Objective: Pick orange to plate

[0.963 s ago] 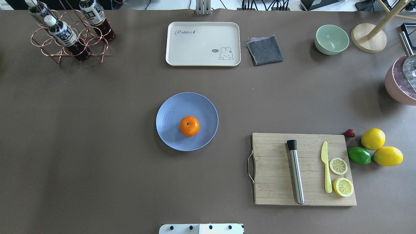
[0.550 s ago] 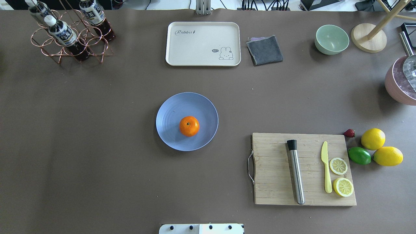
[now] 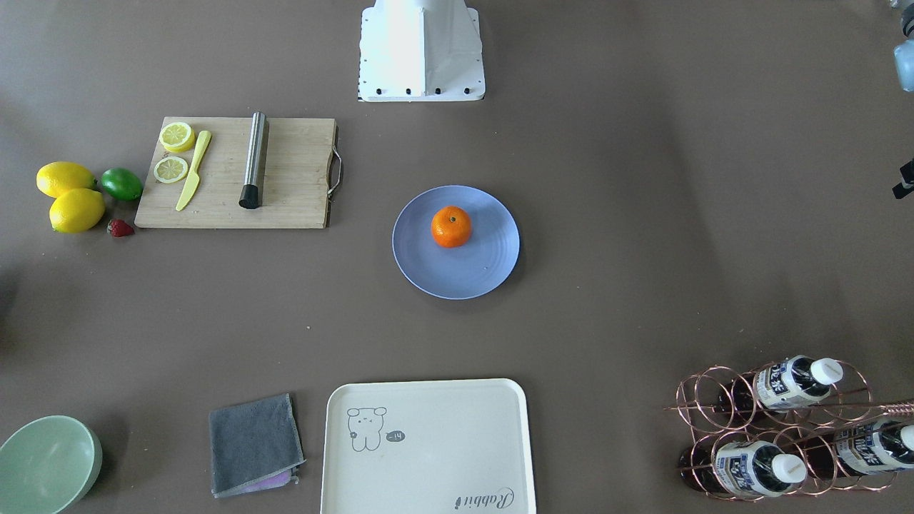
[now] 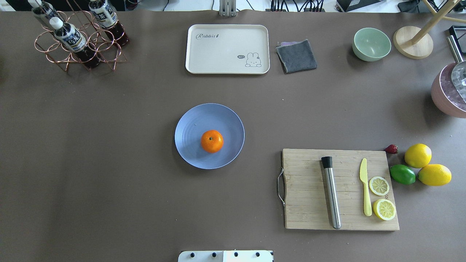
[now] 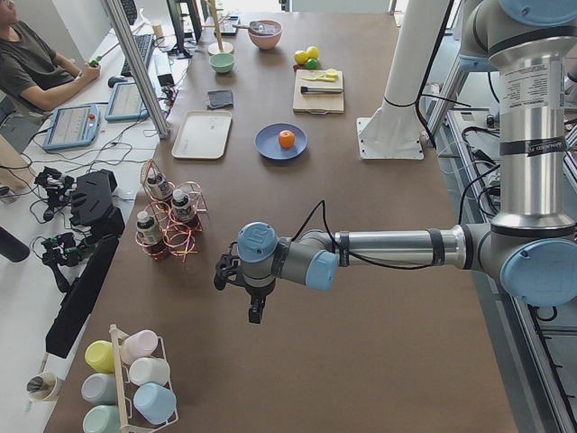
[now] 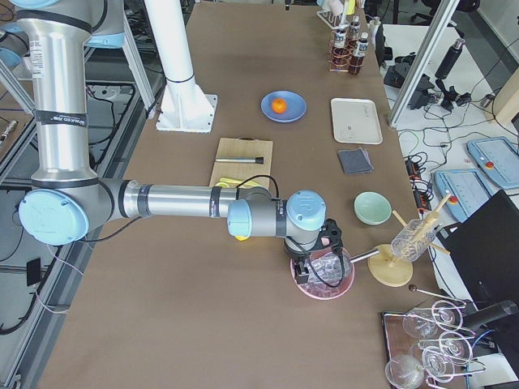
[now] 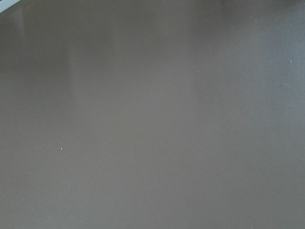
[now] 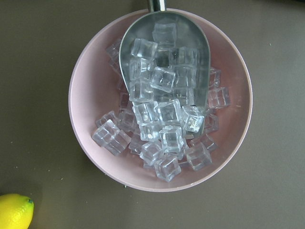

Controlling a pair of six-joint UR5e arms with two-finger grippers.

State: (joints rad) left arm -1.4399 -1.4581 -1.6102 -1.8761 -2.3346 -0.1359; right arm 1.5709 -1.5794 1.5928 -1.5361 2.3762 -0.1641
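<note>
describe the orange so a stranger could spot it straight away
Find the round blue plate at the middle of the brown table. The orange sits on it alone. Unlike the yellow lemons and green lime by the cutting board, it is bright orange.

My left arm (image 5: pixel 388 245): brushed silver tubes, grey joint housings, pale blue round caps (image 5: pixel 539 271), black rings round the tubes. Thin black cable (image 5: pixel 321 206) loops along the forearm. Small dark print on the upright tube, too small to read. Left gripper (image 5: pixel 256 311) black. My right arm (image 6: pixel 178 201) is the same make: silver tube, blue caps, black bands. Right gripper (image 6: pixel 306 266) black too. Base (image 3: pixel 421 50) is a white pedestal on a square plate, a row of dark screws along its edge, with a white round column (image 5: pixel 410 72) above
</note>
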